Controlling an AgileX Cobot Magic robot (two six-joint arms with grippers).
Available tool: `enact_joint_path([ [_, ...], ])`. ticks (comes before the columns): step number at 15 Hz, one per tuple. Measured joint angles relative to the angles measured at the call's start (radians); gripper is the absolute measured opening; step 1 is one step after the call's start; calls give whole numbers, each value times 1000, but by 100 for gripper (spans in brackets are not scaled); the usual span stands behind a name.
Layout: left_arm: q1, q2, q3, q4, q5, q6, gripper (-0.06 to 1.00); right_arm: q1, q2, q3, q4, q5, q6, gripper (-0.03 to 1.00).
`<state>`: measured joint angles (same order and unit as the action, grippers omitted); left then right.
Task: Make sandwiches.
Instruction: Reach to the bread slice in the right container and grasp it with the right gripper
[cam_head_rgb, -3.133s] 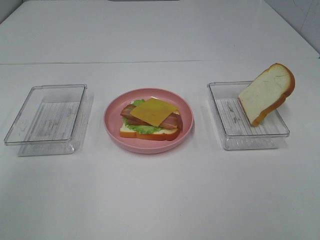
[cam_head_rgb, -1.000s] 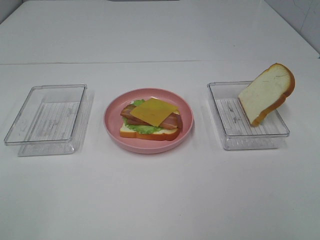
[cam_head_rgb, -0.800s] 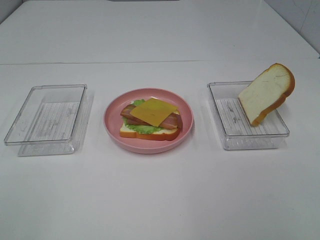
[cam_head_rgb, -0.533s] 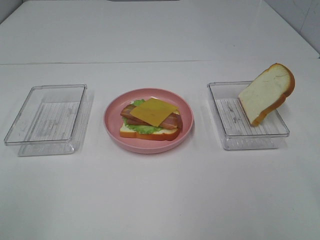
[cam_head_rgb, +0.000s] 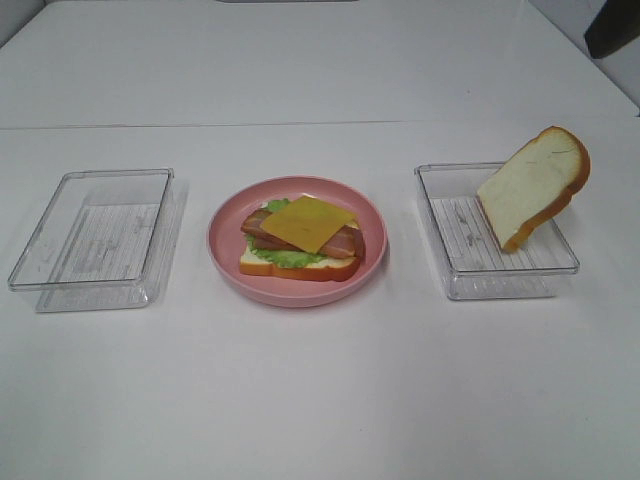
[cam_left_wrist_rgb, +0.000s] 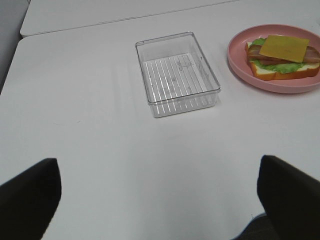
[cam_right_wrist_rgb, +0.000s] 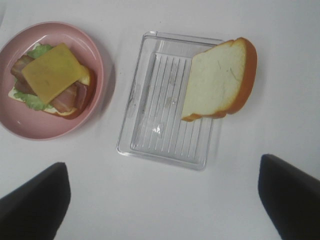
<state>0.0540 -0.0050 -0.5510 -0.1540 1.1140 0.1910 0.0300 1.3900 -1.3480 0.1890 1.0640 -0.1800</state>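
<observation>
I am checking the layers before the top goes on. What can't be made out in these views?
- Bottom bread slice: lettuce, bacon and cheese cover all but its edge in every view.
- Leaning bread slice: its underside and where it rests on the right tray stay hidden.
- Right hand: the right wrist view's edge crops both fingers; the high camera shows only a dark corner.

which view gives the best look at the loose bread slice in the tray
The right wrist view: it looks straight down on the bread slice, showing its full face and crust, propped on the clear tray rim. The exterior high view shows it smaller and tilted. The left wrist view misses it.
</observation>
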Motion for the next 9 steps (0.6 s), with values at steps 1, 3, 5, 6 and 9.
enact_joint_path([
  [1,0,0,0,0,0,0,99,0,71,-72,-3,12,0,98],
  [3,0,0,0,0,0,0,99,0,212,-193,-35,67,14,98],
  [5,0,0,0,0,0,0,99,0,344,-289,-107,135,78,98],
  [6,0,0,0,0,0,0,99,-2,377,-311,-130,142,98,98],
  [9,0,0,0,0,0,0,99,-25,533,-413,-177,150,130,98],
])
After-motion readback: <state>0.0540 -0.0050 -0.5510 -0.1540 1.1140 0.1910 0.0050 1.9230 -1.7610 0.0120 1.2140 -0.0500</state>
